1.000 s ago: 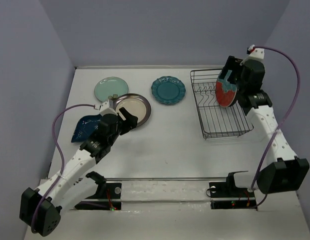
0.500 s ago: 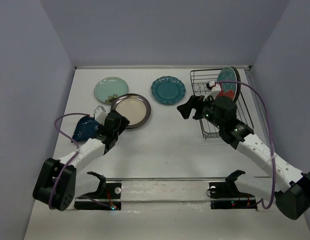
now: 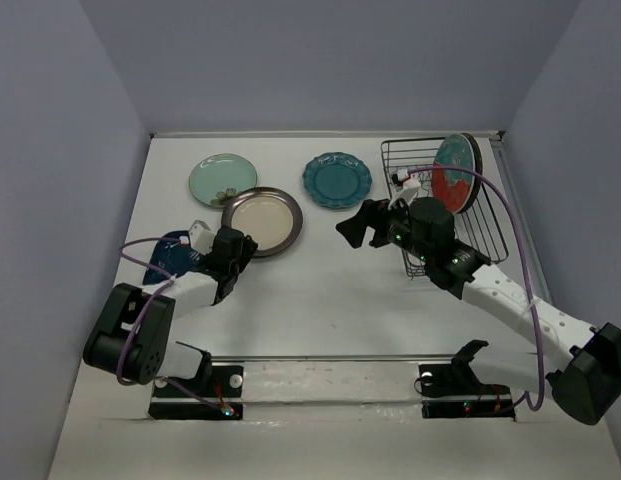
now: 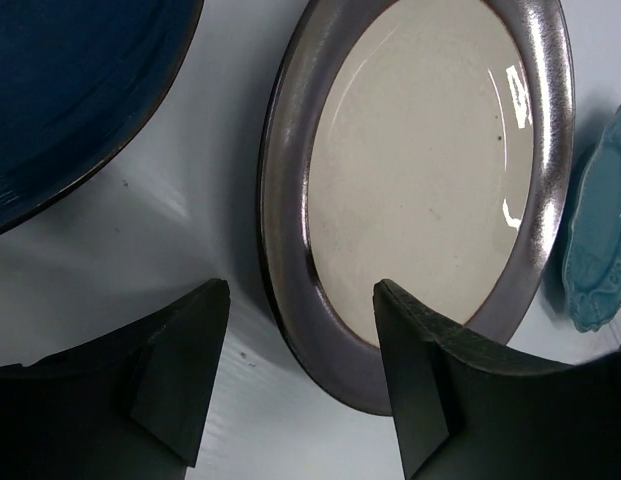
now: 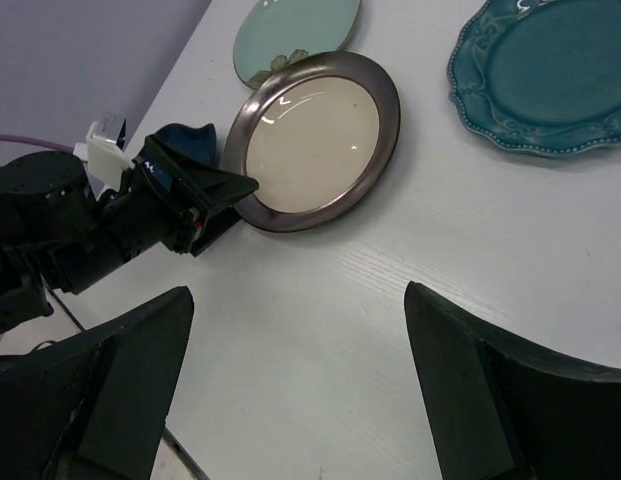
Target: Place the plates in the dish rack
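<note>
A cream plate with a brown rim (image 3: 262,221) lies flat at left centre. My left gripper (image 3: 242,246) is open at its near left edge; in the left wrist view the rim (image 4: 295,250) runs between the two fingers, gripper (image 4: 300,310). A dark blue plate (image 3: 168,255) lies beside the left arm. A mint green plate (image 3: 220,178) and a scalloped teal plate (image 3: 336,180) lie further back. A red and teal plate (image 3: 453,176) stands upright in the black wire dish rack (image 3: 410,148). My right gripper (image 3: 354,226) is open and empty above the table (image 5: 298,300).
The right arm stretches from the near right corner across the rack's front left part. In the right wrist view I see the cream plate (image 5: 315,135), the teal plate (image 5: 545,75), the mint plate (image 5: 295,30) and my left gripper (image 5: 205,200). Grey walls close in the table.
My right gripper has left the red and teal plate standing in the rack and swung left over the table. My left arm has dropped low beside the cream plate's edge.
</note>
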